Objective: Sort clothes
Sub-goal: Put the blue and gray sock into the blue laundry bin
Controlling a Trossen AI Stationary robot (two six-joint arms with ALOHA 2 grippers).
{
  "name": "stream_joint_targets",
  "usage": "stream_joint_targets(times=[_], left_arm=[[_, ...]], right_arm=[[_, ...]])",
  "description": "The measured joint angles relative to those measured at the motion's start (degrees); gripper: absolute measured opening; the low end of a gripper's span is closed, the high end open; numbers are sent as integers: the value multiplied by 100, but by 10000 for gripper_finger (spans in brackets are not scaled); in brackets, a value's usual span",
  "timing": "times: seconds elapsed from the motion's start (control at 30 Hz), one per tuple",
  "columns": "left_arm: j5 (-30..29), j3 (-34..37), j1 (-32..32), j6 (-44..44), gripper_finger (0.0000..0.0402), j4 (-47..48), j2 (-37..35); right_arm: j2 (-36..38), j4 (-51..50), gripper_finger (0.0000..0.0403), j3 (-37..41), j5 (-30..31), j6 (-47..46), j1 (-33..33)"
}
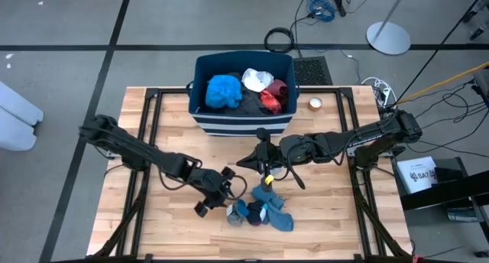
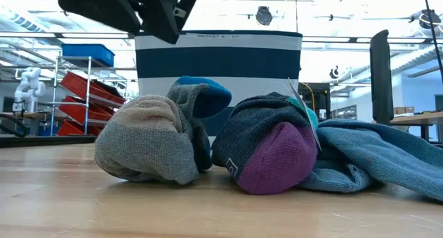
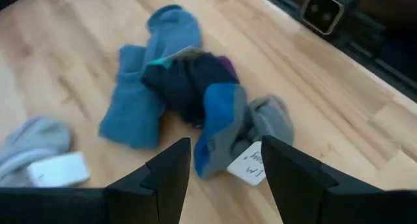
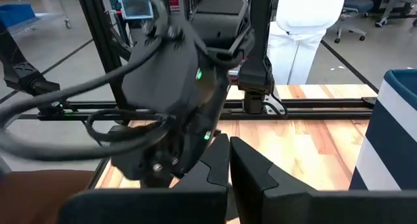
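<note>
Clearly spread: left gripper (image 3: pixel 221 175), dark blunt fingers (image 3: pixel 171 172) wide apart, holding nothing, hovering just above the sock pile (image 1: pixel 260 208) without touching it. Pressed together: right gripper (image 4: pixel 228 165), fingers nearly meeting, nothing pinched between them, hanging above the table (image 1: pixel 168 240) between the bin (image 1: pixel 243 125) and the socks.

Heaped near the front middle of the pale wooden plank table: small knitted socks, soft and rumpled, lying against one another. At table height, a ribbed grey-beige sock (image 2: pixel 149 144) with a bright blue toe (image 2: pixel 208 94) behind it, touching a dark navy sock with a rounded purple toe (image 2: pixel 277 158), then a flat teal-blue sock (image 2: pixel 377 155) stretched alongside. Tucked among them, white paper tags (image 3: pixel 251 162) with faint handwriting, too blurred to read. Off to one side in the left wrist view, a pale grey sock (image 3: pixel 36 142) with a white tag (image 3: pixel 58 170), apart from the main heap.

Behind, at the far edge of the table: dark blue rectangular fabric bin with white stripes, small printed line near its rim beginning "BASKET", rest unclear. Inside it, crumpled tops: bright blue (image 1: pixel 224 92), white (image 1: pixel 257 79), red (image 1: pixel 273 96), dark grey (image 1: pixel 250 104).
</note>
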State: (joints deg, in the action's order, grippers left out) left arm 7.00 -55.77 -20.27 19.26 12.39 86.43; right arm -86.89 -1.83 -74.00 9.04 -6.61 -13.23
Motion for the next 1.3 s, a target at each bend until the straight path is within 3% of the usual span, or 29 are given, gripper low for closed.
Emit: stream_joint_targets(times=[0.4, 0.77, 1.3], left_arm=[[73, 0, 0, 76, 199, -806, 799], [73, 2, 5, 116, 199, -992, 1344], [-148, 2, 44, 110, 197, -1202, 1379]], right_arm=[[0, -11, 0, 0, -4, -2, -1], [0, -17, 0, 0, -7, -2, 0], [0, -20, 0, 0, -7, -24, 0]])
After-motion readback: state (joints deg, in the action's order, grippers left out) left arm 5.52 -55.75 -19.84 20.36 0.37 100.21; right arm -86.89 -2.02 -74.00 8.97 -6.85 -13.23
